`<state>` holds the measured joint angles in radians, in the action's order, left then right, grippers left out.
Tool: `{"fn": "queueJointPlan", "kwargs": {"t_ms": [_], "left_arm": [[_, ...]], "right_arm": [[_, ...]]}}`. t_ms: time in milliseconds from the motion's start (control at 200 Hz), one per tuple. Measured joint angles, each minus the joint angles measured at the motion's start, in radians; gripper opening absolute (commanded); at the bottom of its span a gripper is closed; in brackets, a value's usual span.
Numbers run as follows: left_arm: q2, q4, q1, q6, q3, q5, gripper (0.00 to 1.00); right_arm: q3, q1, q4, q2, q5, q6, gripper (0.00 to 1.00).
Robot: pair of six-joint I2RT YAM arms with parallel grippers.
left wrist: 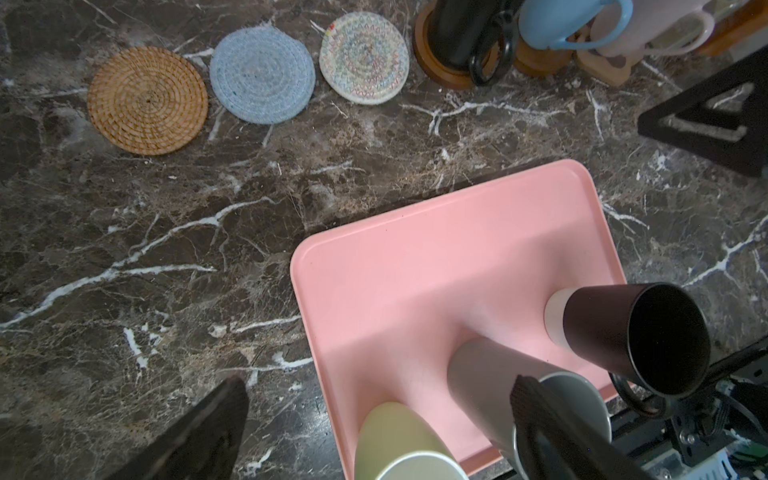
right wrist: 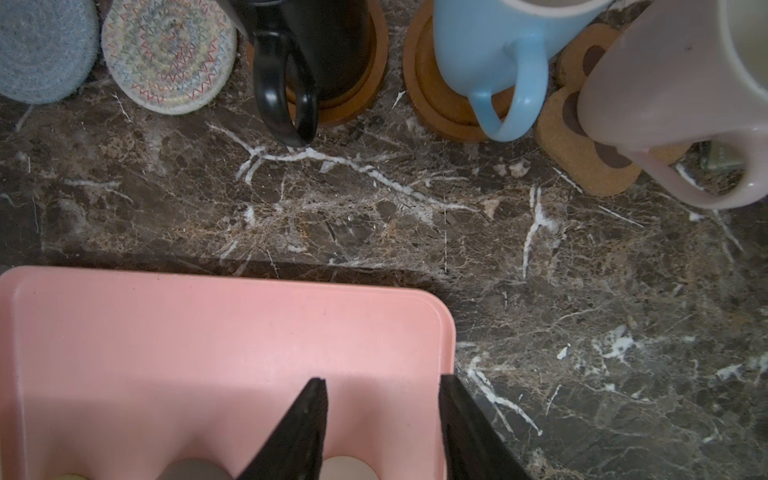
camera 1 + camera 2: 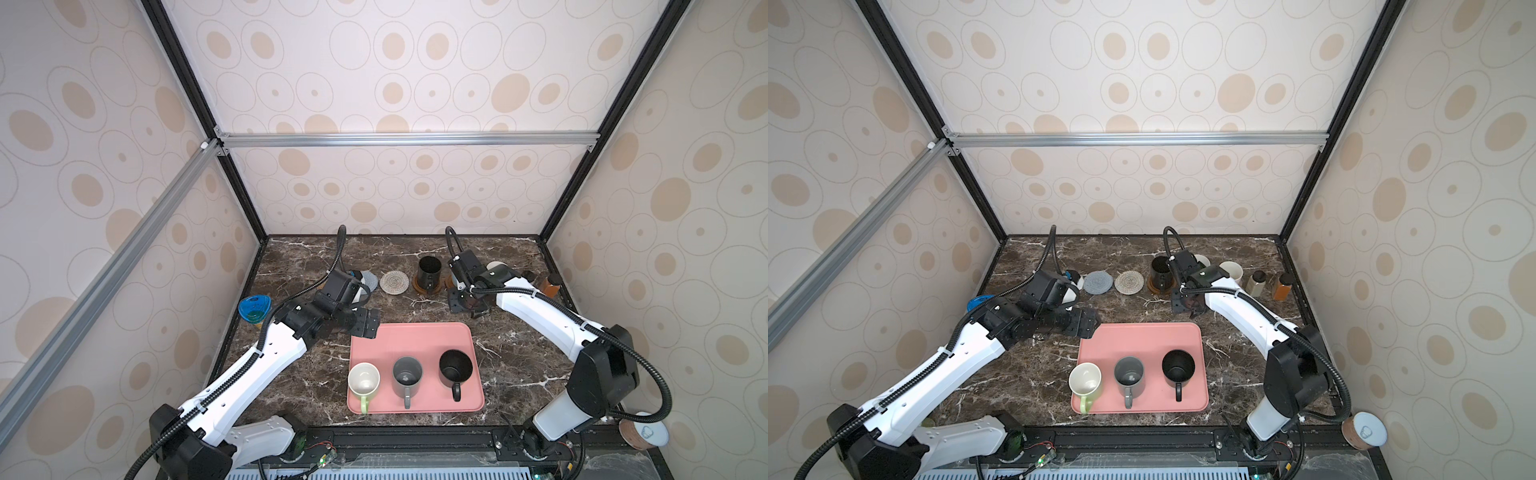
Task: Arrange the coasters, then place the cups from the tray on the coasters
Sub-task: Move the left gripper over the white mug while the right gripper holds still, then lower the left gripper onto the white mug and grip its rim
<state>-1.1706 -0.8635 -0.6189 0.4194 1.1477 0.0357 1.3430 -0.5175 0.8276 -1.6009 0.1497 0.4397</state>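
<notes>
Evidently the next cup to go was the light green mug (image 3: 363, 380), standing upright at the near left corner of the pink tray (image 3: 415, 338) beside the grey mug (image 3: 407, 374). The left gripper (image 1: 378, 384) hung above the tray's far left corner, jaws spread wide and empty; the right gripper (image 2: 381, 380) was part-open, holding nothing. A good pick would straddle the green wall clear of the grey neighbour, lift straight up, and set it squarely on the bare tan rattan coaster (image 1: 147, 99) at the row's left end.
</notes>
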Motion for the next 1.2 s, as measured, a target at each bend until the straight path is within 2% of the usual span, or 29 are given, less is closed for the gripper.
{"fn": "queueJointPlan", "kwargs": {"t_ms": [365,725,996,1201], "left_arm": [[0.024,-0.082,-0.035,0.002,0.003,0.066,0.98],[0.043,-0.235,-0.088,0.005,0.003,0.132,0.92],[0.045,-0.307,-0.2,0.064,0.003,0.148,0.88],[0.046,-0.312,-0.29,0.166,-0.05,0.134,0.86]], "right_arm": [[0.0,0.003,-0.005,-0.006,-0.018,-0.021,0.48],[0.0,0.003,-0.006,-0.006,-0.017,-0.039,0.48],[-0.006,0.004,-0.021,-0.006,-0.017,-0.045,0.48],[-0.037,0.005,-0.04,-0.006,-0.018,-0.06,0.48]]}}
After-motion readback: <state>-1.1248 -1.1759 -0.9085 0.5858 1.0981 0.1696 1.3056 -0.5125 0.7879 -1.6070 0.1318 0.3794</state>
